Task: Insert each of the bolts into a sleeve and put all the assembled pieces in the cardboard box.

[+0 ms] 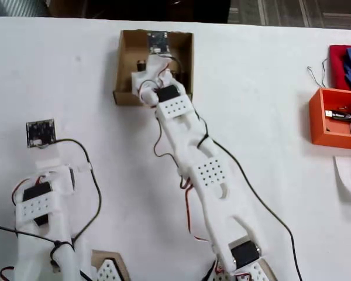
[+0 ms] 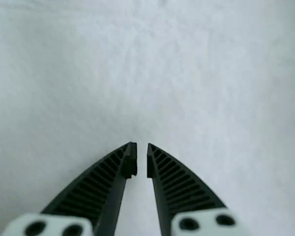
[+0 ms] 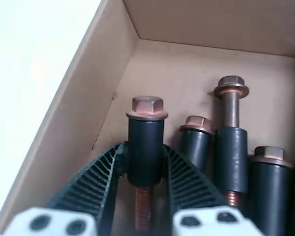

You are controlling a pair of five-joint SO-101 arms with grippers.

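Overhead and wrist views of a two-arm station on a white worktop. The right fingers, black and ribbed, reach inside the open brown cardboard box and pinch a black cylindrical sleeve from both sides. A copper-coloured hex-head flange bolt passes through this sleeve: its head sits on the sleeve's end beyond the fingertips, and its threaded shank shows between the fingers, nearer the wrist. Seen from overhead, the right arm stretches diagonally across the worktop to the box. Beside the pinched piece, just outside one finger, four further bolt-and-sleeve assemblies lie in a row on the box floor. The nearest assembly has its head seated on the sleeve. In the second assembly a length of bare shank shows between head and sleeve. The fourth assembly lies farthest from the fingers. On the other side of the fingers rises a side wall of the box. The left fingers are drawn almost together, with a narrow slit between the tips; they grip nothing and point at bare worktop. The left arm stands well apart from the box. An orange open-topped container and a red cloth lie at the worktop's far edge, on the right arm's side.
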